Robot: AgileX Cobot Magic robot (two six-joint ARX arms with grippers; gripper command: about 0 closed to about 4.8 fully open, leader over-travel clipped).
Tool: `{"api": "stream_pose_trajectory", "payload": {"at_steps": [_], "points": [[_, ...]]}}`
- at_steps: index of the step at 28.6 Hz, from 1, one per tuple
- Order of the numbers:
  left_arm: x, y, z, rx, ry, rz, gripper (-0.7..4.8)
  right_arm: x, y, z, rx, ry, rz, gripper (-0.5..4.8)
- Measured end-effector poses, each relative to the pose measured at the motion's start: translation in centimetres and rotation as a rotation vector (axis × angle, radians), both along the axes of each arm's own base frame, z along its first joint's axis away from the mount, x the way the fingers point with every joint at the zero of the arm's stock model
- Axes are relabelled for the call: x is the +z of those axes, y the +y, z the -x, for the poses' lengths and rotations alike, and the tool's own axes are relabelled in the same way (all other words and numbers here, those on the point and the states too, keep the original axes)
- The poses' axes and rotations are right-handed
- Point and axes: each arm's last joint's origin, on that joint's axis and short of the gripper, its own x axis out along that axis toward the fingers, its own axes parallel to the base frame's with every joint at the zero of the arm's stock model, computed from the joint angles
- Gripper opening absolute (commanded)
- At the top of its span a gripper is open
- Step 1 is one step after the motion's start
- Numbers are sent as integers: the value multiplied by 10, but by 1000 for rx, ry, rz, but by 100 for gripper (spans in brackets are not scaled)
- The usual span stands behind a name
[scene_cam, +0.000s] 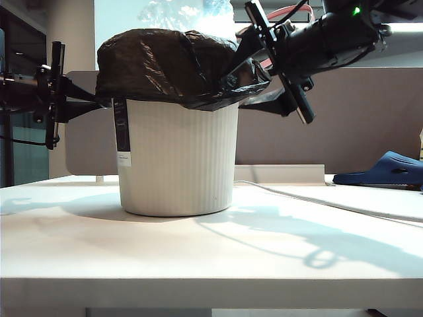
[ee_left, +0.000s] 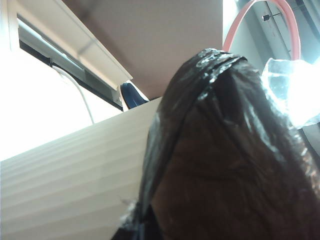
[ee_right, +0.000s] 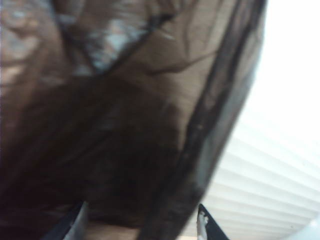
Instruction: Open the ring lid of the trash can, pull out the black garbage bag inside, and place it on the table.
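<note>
Two grippers at the black garbage bag (scene_cam: 168, 66) atop the trash can (scene_cam: 177, 158): left gripper (scene_cam: 99, 100) fingers together at its skirt, right gripper (ee_right: 140, 225) fingers apart astride a fold; ring lid (ee_left: 260, 20) raised, extraction step, next likely needs the right to clamp and lift.

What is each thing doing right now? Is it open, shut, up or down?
Trash can: upright on the table.
Black garbage bag: still in the can, draped over its rim.
Ring lid: swung up off the rim.
Left gripper: shut, at the bag's edge on the can's left side.
Right gripper: open, jaws against the bag on the can's right side.
Blue slipper: lying behind the table.
</note>
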Motion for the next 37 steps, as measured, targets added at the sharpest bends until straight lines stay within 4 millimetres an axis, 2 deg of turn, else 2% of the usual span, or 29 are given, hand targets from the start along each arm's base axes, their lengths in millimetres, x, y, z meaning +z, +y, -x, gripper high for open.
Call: {"api": "stream_pose_trajectory", "payload": {"at_steps": [8, 13, 14, 18, 21, 24, 28, 31, 37], "points": [[0, 0, 0, -1, 0, 0, -6, -6, 29, 14, 81, 21, 5, 258], [0, 0, 0, -1, -1, 0, -6, -6, 45, 25, 105, 16, 12, 132], [0, 0, 0, -3, 0, 0, -6, -6, 46, 25, 98, 15, 13, 79], [0, 14, 1, -1, -4, -2, -6, -5, 45, 25, 94, 11, 12, -1], [4, 26, 4, 1, -16, -1, -6, -4, 46, 25, 98, -3, 3, -1], [13, 26, 6, -19, -46, 33, -6, 3, 53, 31, 145, -41, -27, -1], [35, 26, 13, -33, -121, 82, -6, 21, 51, 41, 157, -93, -60, -1], [41, 25, 15, -38, -124, 95, -6, 38, 46, 48, 157, -145, -88, -1], [62, 23, 25, -49, -191, 143, -6, 41, 45, 50, 188, -184, -71, -1]]}}
